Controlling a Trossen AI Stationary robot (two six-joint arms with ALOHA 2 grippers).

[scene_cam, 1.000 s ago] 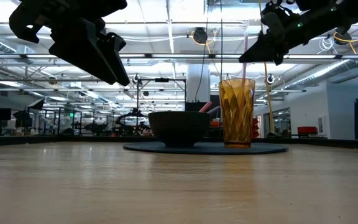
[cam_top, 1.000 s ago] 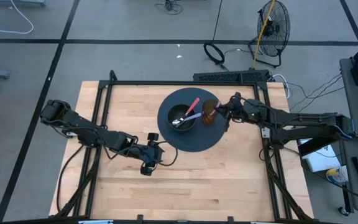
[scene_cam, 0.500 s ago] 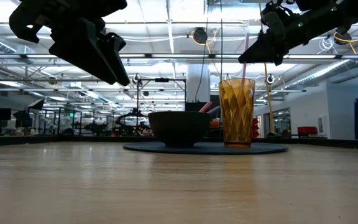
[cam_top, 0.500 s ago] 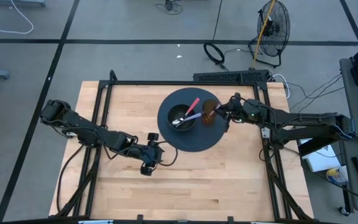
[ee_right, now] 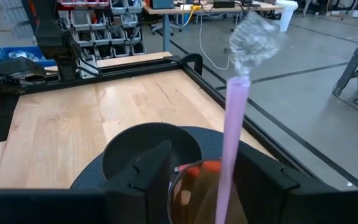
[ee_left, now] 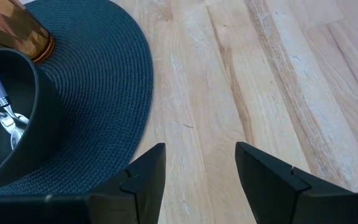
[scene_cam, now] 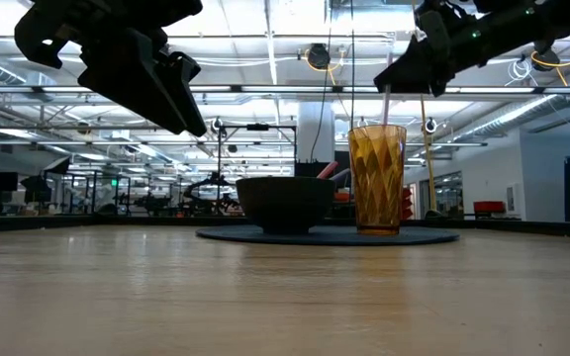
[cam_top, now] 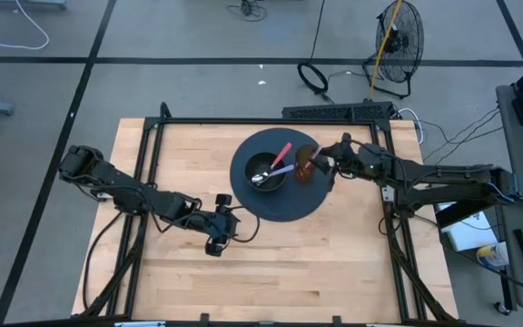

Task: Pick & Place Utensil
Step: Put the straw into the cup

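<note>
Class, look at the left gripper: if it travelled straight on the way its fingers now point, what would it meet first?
The left gripper, fingers open, points across bare wooden table. Its line seems to pass beside the round dark blue woven placemat, so the way looks free in the left wrist view, though depth is unclear.

My desk (ee_left: 278, 81) is pale, smooth-grained wood; the placemat (ee_left: 104, 93) looks woven cloth (matt, ribbed); the tumbler (scene_cam: 376, 178) is glossy amber faceted plastic.
</note>
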